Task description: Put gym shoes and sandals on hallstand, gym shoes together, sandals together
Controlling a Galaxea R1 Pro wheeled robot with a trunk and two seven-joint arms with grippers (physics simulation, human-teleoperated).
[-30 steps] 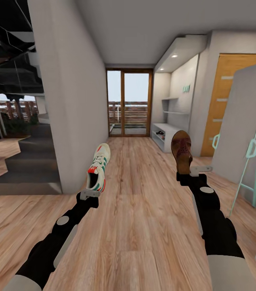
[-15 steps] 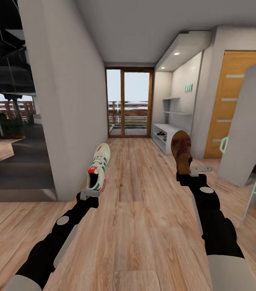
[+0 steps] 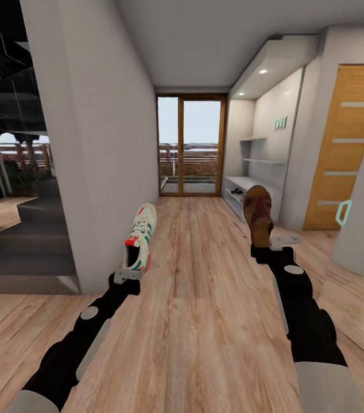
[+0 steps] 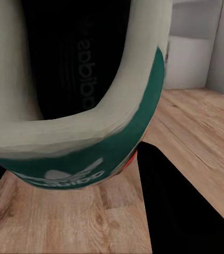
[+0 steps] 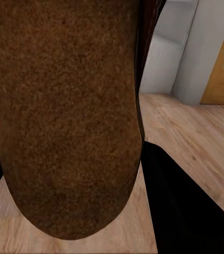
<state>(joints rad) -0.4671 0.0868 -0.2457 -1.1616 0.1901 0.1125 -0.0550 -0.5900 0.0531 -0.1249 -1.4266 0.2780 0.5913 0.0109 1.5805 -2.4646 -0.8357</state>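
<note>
L pincer [image 3: 126, 276] clamped on heel of a gym shoe [image 3: 139, 236], toe pointing up & away from it; teal heel band [image 4: 96, 153] right at the pincer in L wrist view. R pincer [image 3: 269, 248] grips a sandal [image 3: 258, 214] by the heel, standing upright above it. Both held over corridor floor [image 3: 205, 298]. Hallstand [image 3: 251, 192] far ahead, straight beyond R pincer, by the glass door [image 3: 191, 144].
</note>
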